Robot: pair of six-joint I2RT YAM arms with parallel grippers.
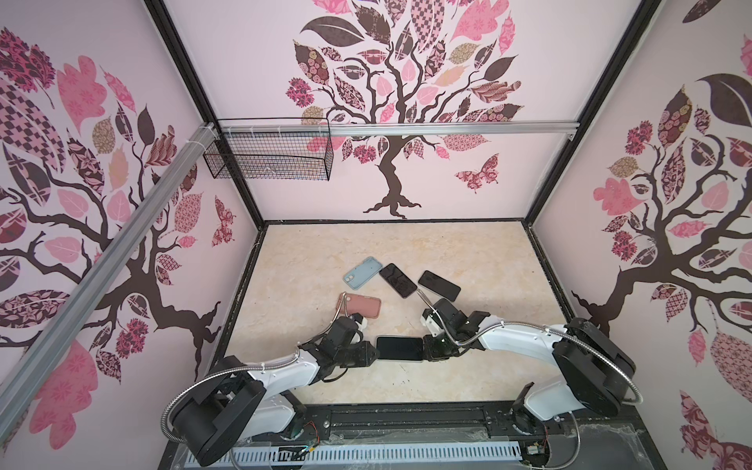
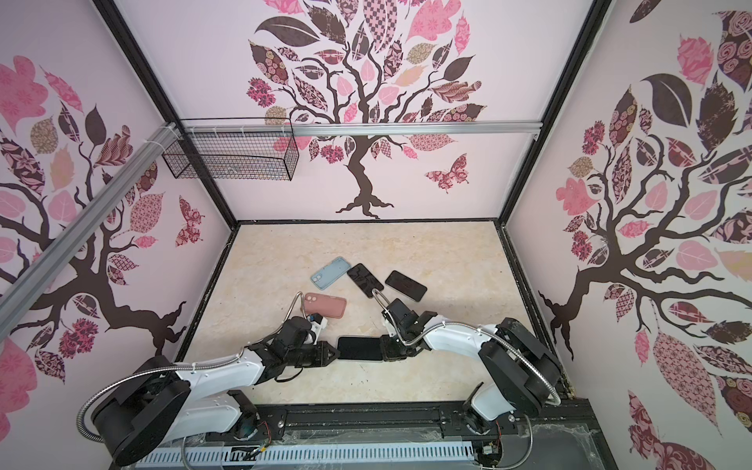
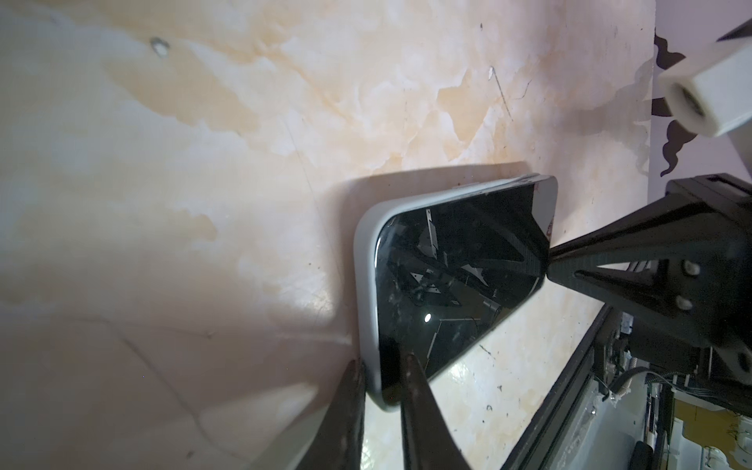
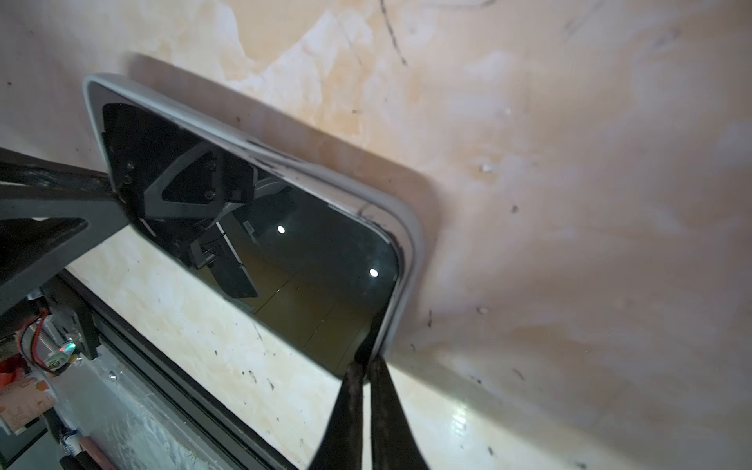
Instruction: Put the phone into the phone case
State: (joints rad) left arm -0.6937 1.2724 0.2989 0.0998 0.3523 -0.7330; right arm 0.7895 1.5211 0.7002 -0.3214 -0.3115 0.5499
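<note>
A lab-style robot test booth: black-framed walls (image 1: 508,195) papered with pink tree prints, an aluminium rail (image 1: 447,129), a wire basket (image 1: 268,158) at ten o'clock, and a marble-look tabletop (image 1: 488,260).

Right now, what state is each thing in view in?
phone: screen dark, set in grey case.
grey case: around phone; fully seated, cannot tell.
left pincer: part open around phone and case end.
right pincer: shut, tips at the opposite end.
blue case: flat, back up.
pink case: flat, back up.
phone beside blue case: flat, screen up, dark.
rightmost phone: flat, screen up, dark.
</note>
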